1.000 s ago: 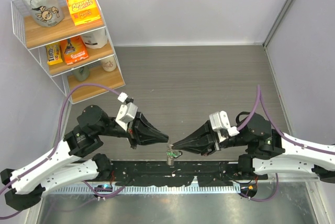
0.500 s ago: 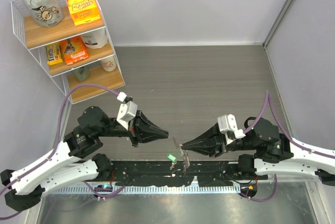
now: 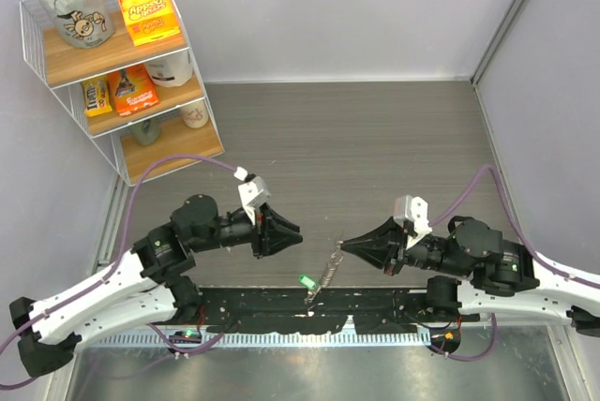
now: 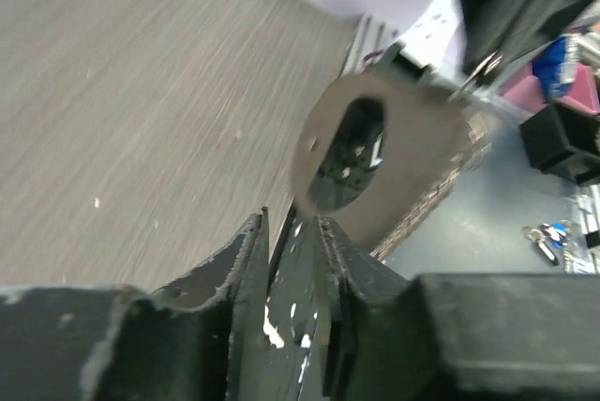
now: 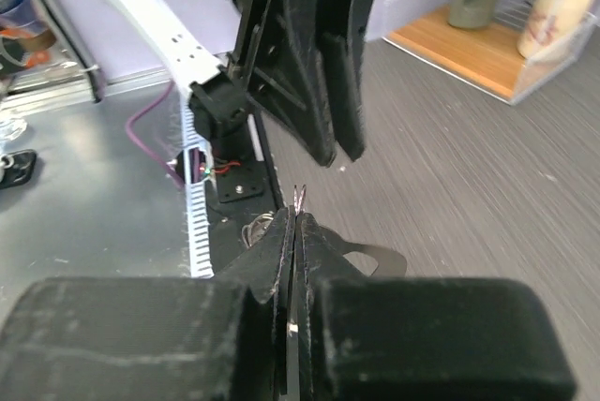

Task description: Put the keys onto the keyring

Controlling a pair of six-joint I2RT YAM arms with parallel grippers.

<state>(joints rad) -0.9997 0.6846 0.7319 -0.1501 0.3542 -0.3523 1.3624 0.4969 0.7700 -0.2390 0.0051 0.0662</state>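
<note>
My right gripper (image 3: 343,246) is shut on the top of the keyring (image 3: 328,268), a thin silvery chain that hangs down and to the left from its tips. The green-headed key (image 3: 306,281) sits by the chain's lower end, over the black rail. In the right wrist view the keyring's thin metal edge (image 5: 298,197) sticks out between the closed jaws of my right gripper (image 5: 296,218). My left gripper (image 3: 298,236) points at the keyring from the left, a short way off, jaws slightly apart. In the left wrist view a blurred flat grey piece with an oval hole (image 4: 375,153) lies just beyond my left gripper (image 4: 292,218).
A white wire shelf (image 3: 33,64) with snack boxes and bottles stands at the far left. A black mounting rail (image 3: 375,312) runs along the table's near edge, with a metal surface below it. Purple walls close in the left, back and right sides.
My left gripper has let go, turned, and parted its jaws. My right gripper has carried the keyring to the right.
</note>
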